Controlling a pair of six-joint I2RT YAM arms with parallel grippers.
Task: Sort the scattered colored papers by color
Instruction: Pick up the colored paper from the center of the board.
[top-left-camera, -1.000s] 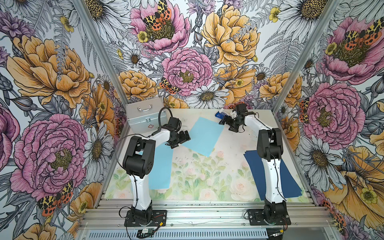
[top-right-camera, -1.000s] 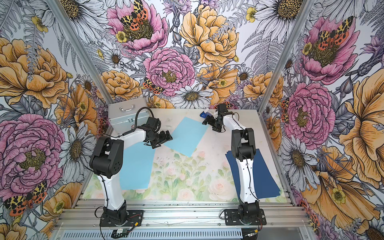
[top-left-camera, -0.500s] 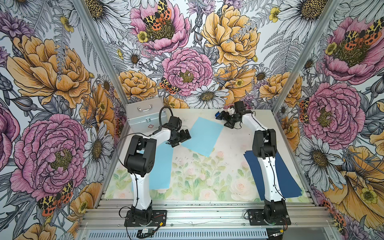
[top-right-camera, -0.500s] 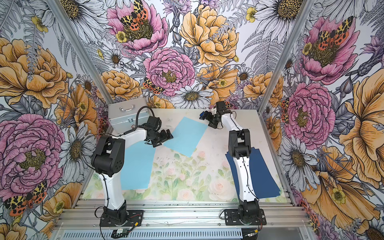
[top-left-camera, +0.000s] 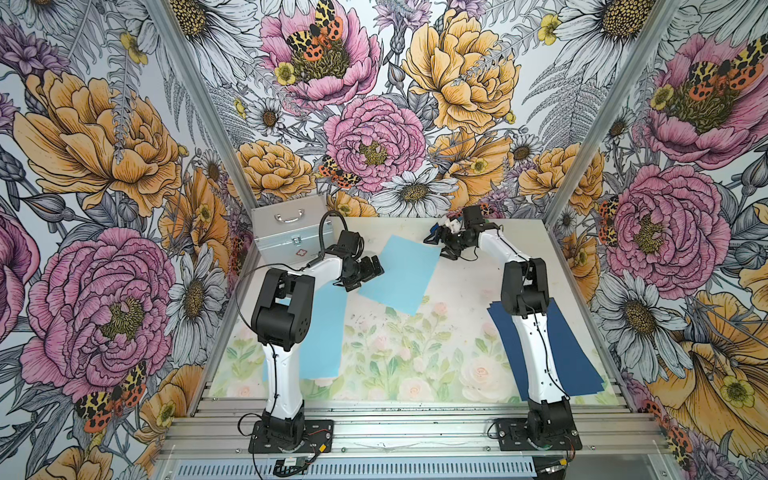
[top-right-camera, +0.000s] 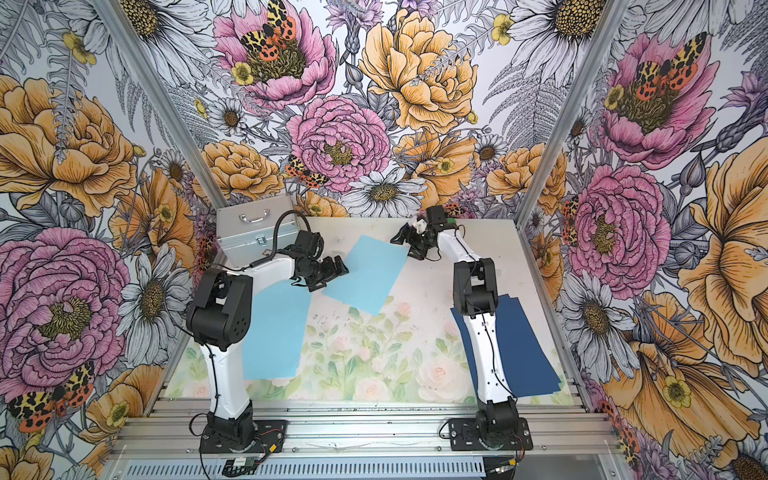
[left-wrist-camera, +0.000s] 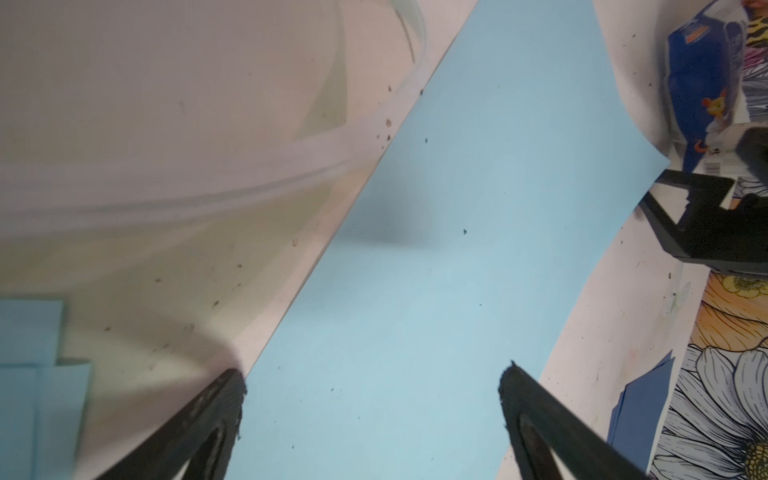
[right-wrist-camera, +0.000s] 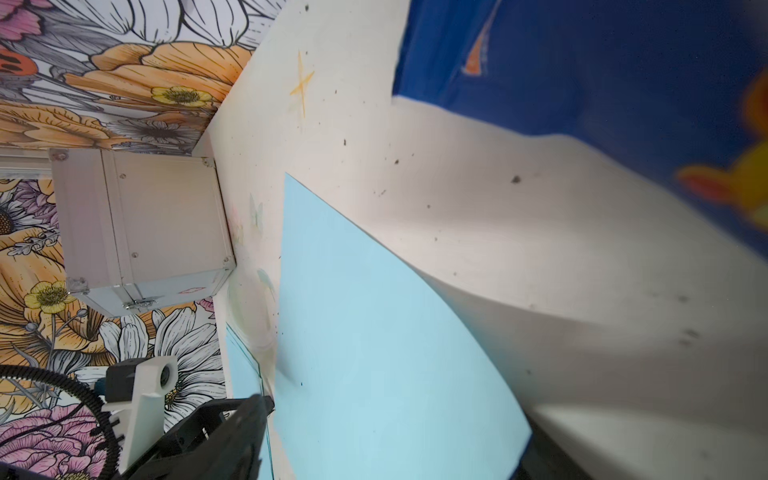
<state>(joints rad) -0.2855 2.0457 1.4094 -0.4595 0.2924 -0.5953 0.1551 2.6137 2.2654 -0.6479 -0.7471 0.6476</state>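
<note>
In both top views a loose light blue sheet (top-left-camera: 399, 276) lies askew in the far middle of the surface (top-left-camera: 415, 357), apart from the light blue stack (top-left-camera: 322, 332) under the left arm and the navy stack (top-left-camera: 569, 353) on the right side. The left claw (top-left-camera: 353, 282) hangs at its near corner with jaws apart; the right claw (top-left-camera: 442, 245) sits at the far corner, jaws apart, holding nothing. In the left wrist view the fingertips (left-wrist-camera: 232, 386) straddle the sheet's (left-wrist-camera: 415, 291) edge, so I judge the good move is to press low and pinch only this one sheet. In the right wrist view the sheet's edge curls up beside the printed packet (right-wrist-camera: 623, 62); that claw should steady its corner without snagging the packet.
</note>
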